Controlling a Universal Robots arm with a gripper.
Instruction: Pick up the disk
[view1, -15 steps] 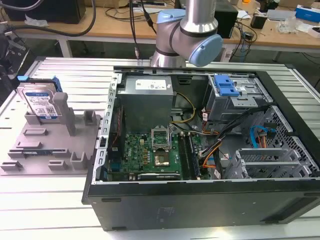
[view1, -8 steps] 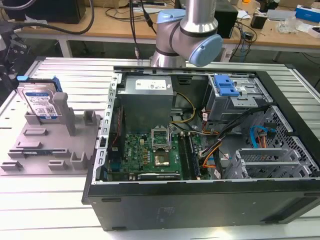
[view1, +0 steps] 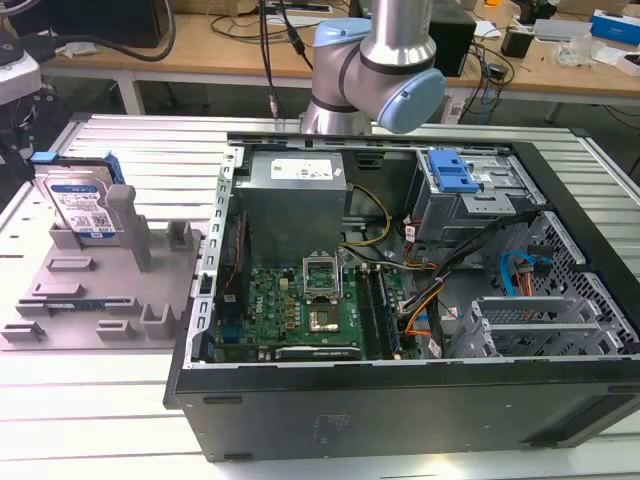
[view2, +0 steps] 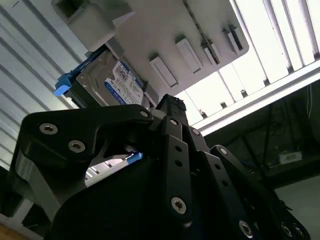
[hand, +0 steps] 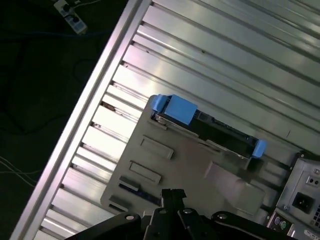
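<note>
Aluminium in long ribbed profiles forms the table top (view1: 90, 430) in the exterior view. At the exterior view's left lies a matt grey plastic fixture plate with raised slots and posts (view1: 90, 300). The flat silver disk with a white-and-blue label and blue plastic side rails (view1: 82, 205) stands on edge at its far end. Beside the plate, a black sheet-metal computer case (view1: 400, 410) lies open, showing a green circuit board. Behind it rises the silver arm with pale blue joint caps (view1: 375, 60), bent at a joint.

In the second wrist view the black, bolted linkage of the gripper (view2: 167, 102) reaches toward the disk (view2: 112, 82) and the fixture plate (view2: 165, 30), well apart from both.

In the first wrist view the gripper (hand: 173, 192) hangs over the plate (hand: 190, 165). Its fingertips look pressed together, with nothing between them. The disk (hand: 210, 127) shows its dark upper edge, with a blue rail at each end.
</note>
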